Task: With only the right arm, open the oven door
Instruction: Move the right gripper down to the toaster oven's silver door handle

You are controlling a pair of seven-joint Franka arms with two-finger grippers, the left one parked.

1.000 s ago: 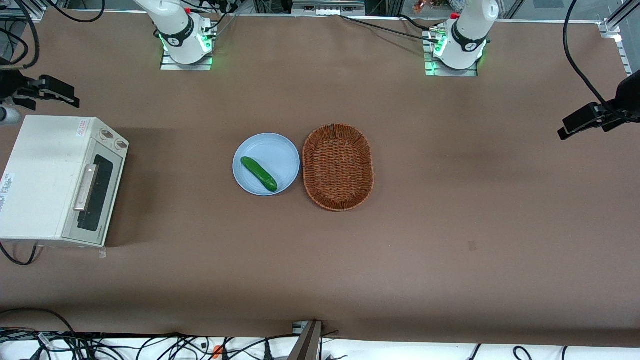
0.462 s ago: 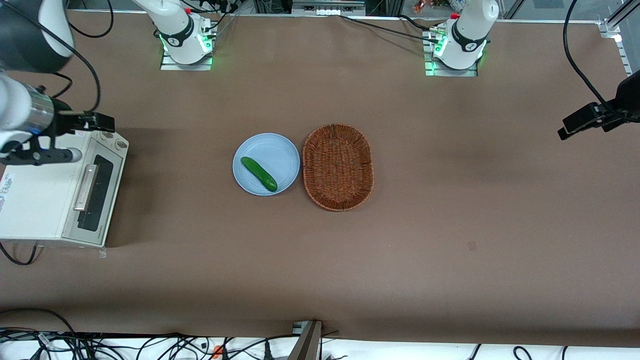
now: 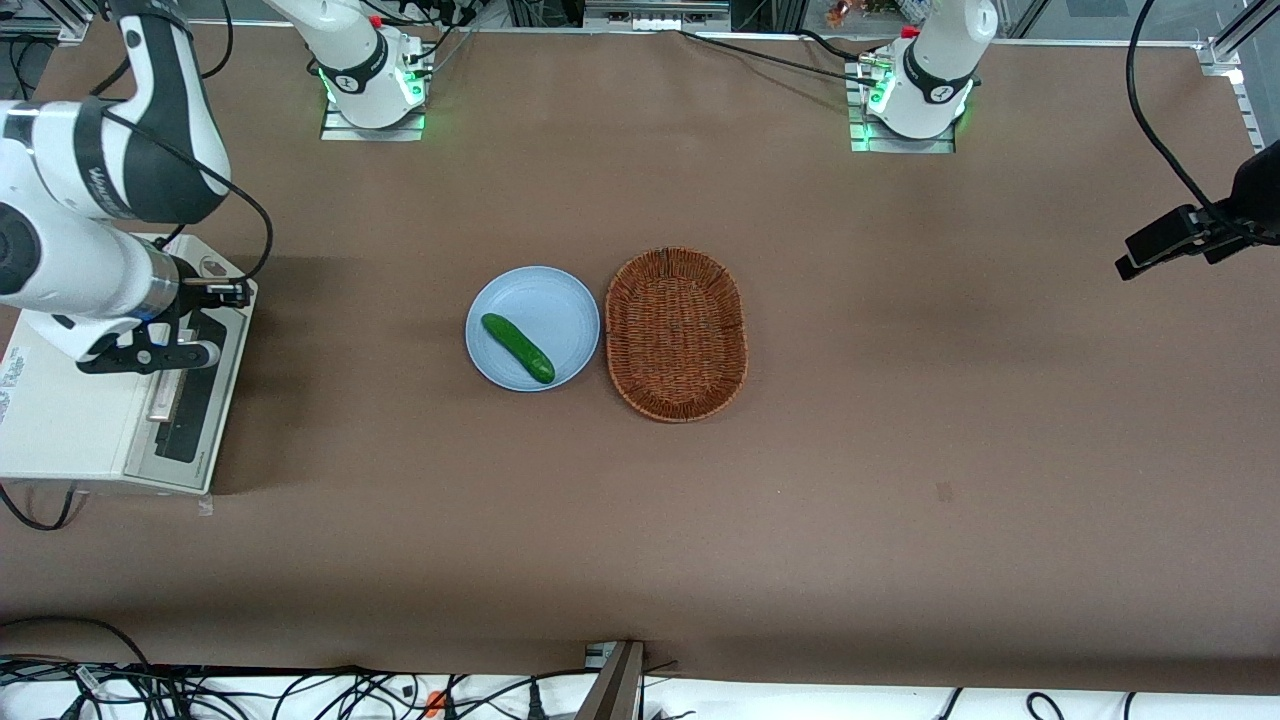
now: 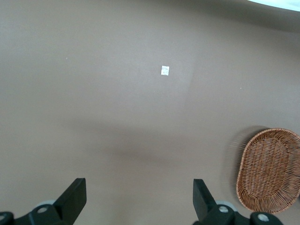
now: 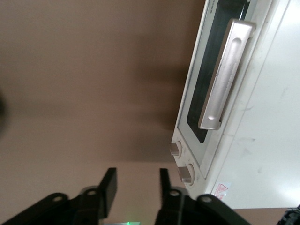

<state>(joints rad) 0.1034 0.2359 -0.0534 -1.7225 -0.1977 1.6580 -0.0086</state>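
**End effector above the oven, door not yet touched**

Front view: the small boxy off-white toaster oven (image 3: 105, 390) sits at the working arm's end of the brown bench (image 3: 900, 450). Its off-white front door with dark glass and silver bar handle (image 3: 185, 400) is shut. The white jointed right arm with dark bands (image 3: 90, 200) reaches over the oven's top, and its black end effector (image 3: 205, 320) hangs above the knob end of the door, touching nothing.

A pale blue plate (image 3: 560, 300) carrying a green cucumber (image 3: 517, 347), and a brown oval wicker basket (image 3: 676, 333) beside it, lie well apart from the oven and block nothing.

Right wrist view: the fingers (image 5: 108, 190) stand apart, empty. The handle (image 5: 226, 75) lies off to one side, so a descent from here would likely meet the knobs (image 5: 180, 161) or miss the bar altogether.

Left wrist view: only bare bench and the basket.
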